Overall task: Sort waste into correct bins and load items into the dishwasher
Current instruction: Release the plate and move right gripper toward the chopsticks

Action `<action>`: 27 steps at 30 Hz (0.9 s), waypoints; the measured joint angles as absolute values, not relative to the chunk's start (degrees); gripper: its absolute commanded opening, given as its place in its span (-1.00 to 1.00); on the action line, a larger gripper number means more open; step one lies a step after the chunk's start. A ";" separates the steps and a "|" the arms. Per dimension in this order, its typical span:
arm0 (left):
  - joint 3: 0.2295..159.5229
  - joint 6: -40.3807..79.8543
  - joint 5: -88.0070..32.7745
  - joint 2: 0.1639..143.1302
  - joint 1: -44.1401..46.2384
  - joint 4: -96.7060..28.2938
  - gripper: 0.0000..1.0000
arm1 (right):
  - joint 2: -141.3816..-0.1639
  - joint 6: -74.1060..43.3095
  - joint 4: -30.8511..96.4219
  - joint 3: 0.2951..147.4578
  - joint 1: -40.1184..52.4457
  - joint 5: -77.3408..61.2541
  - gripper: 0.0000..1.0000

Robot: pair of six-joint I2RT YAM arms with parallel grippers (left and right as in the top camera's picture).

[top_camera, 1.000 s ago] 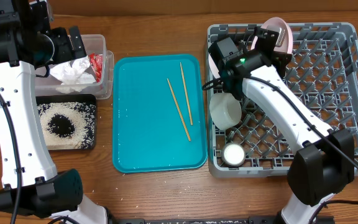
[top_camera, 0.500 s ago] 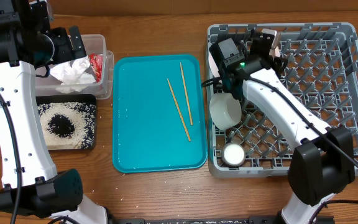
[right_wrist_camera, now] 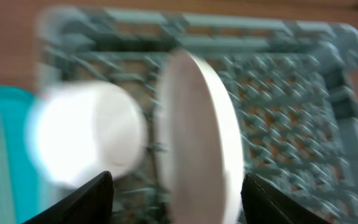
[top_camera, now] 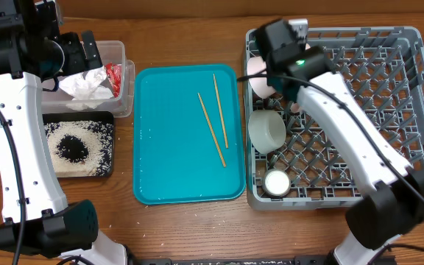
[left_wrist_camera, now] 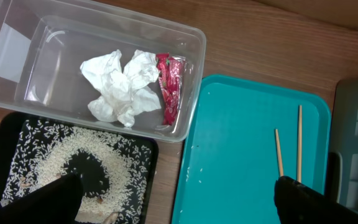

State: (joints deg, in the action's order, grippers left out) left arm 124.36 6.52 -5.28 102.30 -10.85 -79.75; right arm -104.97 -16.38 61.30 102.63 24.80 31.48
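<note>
Right wrist view: badly blurred; pink plate [right_wrist_camera: 197, 130] is seen on edge in grey rack [right_wrist_camera: 291, 81], centre frame.
R gripper [right_wrist_camera: 176, 186] fingers are held apart, clear of plate, nothing grasped. L gripper [left_wrist_camera: 176, 190] is spread wide, fingertips cut off at bottom edge. Chopsticks [top_camera: 213, 118] are seen on teal tray [top_camera: 160, 147], mid-frame.

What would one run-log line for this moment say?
left gripper: open, empty | right gripper: open, at pink plate | pink plate: on edge in dish rack | chopsticks: on teal tray
</note>
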 measured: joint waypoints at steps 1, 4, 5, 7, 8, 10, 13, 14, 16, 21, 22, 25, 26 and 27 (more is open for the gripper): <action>124.36 6.52 -5.28 102.30 -10.85 -79.75 1.00 | -104.14 -15.94 61.30 103.90 24.80 29.30 0.34; 124.36 6.52 -5.28 102.30 -10.85 -79.75 1.00 | -101.91 -15.11 61.32 105.65 24.80 24.16 0.34; 124.36 6.52 -5.28 102.30 -10.85 -79.75 1.00 | -101.43 -14.96 61.49 105.86 24.80 22.63 0.34; 124.36 6.52 -5.28 102.30 -10.85 -79.75 1.00 | -101.25 -14.68 61.84 105.93 24.80 19.53 0.33; 124.36 6.52 -5.28 102.30 -10.85 -79.75 0.99 | -101.45 -14.59 62.11 105.93 24.80 17.96 0.30; 124.36 6.52 -5.28 102.30 -10.85 -79.75 1.00 | -101.93 -14.41 62.15 105.93 24.80 14.66 0.21; 124.36 6.52 -5.28 102.30 -10.85 -79.75 0.99 | -102.91 -14.04 62.04 105.93 25.15 9.13 0.10; 124.36 6.52 -5.28 102.30 -10.85 -79.75 0.99 | -103.33 -14.00 61.89 105.93 25.39 7.68 0.09; 124.36 6.52 -5.28 102.30 -10.85 -79.75 0.99 | -104.44 -13.91 61.60 105.91 26.50 5.89 0.09; 124.36 6.52 -5.28 102.30 -10.85 -79.75 1.00 | -109.58 -13.13 61.78 105.91 31.90 3.44 0.08; 124.36 6.52 -5.28 102.30 -10.85 -79.75 0.99 | -111.24 -12.88 61.84 105.91 33.21 3.16 0.08; 124.36 6.52 -5.28 102.30 -10.85 -79.75 1.00 | -116.03 -12.19 61.84 105.84 36.29 2.33 0.08; 124.36 6.52 -5.28 102.30 -10.85 -79.75 0.99 | -117.73 -12.03 61.69 105.78 37.15 1.69 0.07; 124.36 6.52 -5.28 102.30 -10.85 -79.75 1.00 | -119.17 -11.92 61.69 105.73 37.74 1.28 0.06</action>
State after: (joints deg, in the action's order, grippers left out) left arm 124.36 6.52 -5.28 102.30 -10.85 -79.75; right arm -119.17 -11.92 61.69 105.73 37.74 1.28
